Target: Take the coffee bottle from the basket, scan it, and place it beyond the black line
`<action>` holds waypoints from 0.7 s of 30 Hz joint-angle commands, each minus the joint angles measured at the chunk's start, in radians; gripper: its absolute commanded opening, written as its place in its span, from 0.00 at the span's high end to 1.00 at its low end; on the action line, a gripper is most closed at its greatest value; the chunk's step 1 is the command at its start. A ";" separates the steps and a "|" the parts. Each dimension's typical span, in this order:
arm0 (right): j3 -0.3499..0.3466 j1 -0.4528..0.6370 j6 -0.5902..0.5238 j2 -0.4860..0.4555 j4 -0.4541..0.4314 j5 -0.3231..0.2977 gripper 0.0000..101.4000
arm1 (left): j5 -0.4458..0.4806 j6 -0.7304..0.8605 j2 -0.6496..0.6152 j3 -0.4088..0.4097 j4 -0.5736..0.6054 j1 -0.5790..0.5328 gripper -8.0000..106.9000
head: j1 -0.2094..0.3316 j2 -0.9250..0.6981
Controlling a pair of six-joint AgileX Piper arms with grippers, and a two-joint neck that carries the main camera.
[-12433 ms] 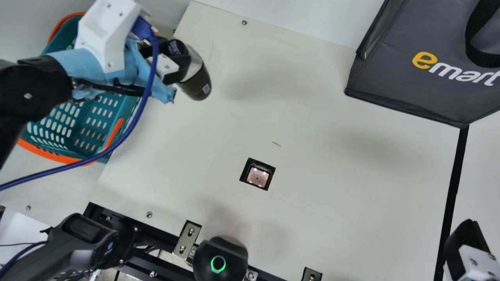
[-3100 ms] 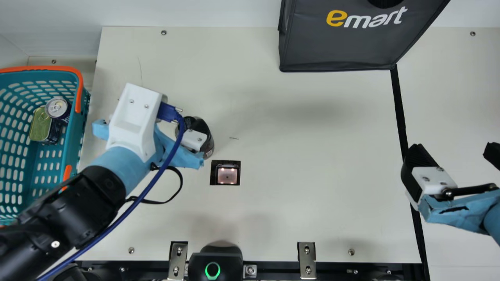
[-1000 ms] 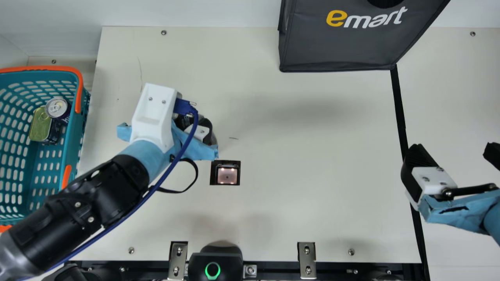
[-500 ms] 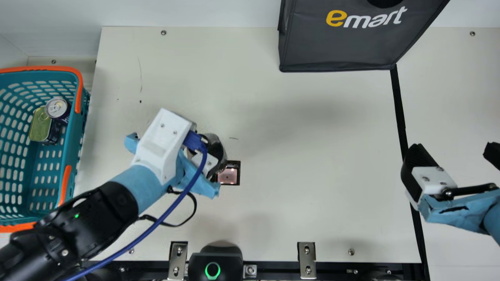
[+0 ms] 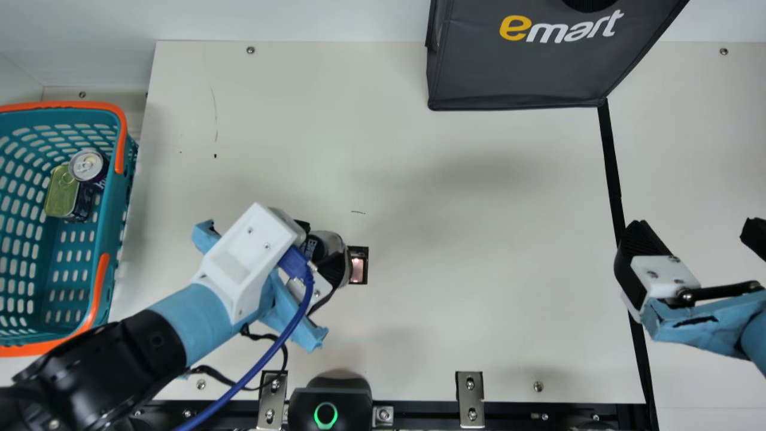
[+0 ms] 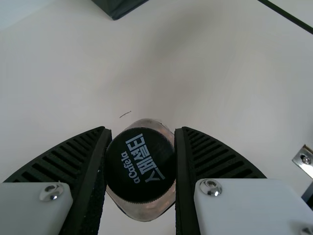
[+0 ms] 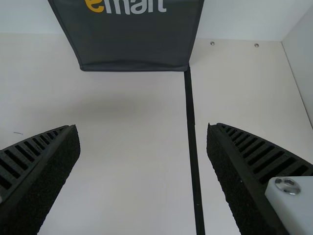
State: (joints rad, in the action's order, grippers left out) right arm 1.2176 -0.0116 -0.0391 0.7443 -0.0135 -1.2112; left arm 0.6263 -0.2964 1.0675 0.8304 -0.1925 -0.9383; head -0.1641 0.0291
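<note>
Coffee bottle drawn nearer in half a second, now over the left part of the scanner window; scan likely under way, read unconfirmed.
One bottle, grasped between both fingers of the left gripper; one scanner window, partly covered. To the left, one basket held two cans: one round can, one flat tin. Far side, one dark bag. Well right, one black line, still to be crossed; right gripper there, fingers spread, nothing between them.
</note>
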 commanded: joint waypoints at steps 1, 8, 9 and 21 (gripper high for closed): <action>0.000 0.000 0.000 0.000 0.000 0.000 0.10 | 0.002 0.027 -0.012 -0.006 0.017 -0.003 0.84 | 0.026 -0.002; 0.000 0.000 0.000 0.000 0.000 0.000 0.10 | 0.009 0.072 -0.050 -0.034 0.054 -0.019 0.84 | 0.026 -0.002; 0.000 0.000 0.000 0.000 0.000 0.000 0.10 | 0.008 0.078 -0.054 -0.038 0.058 -0.020 0.84 | 0.026 -0.002; 0.000 0.000 0.000 0.000 0.000 0.000 0.10 | -0.008 0.079 -0.074 -0.086 0.065 -0.055 0.84 | 0.026 -0.002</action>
State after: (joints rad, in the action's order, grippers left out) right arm 1.2176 -0.0116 -0.0391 0.7443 -0.0135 -1.2114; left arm 0.6198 -0.2157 0.9935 0.7467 -0.1254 -0.9910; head -0.1657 0.0291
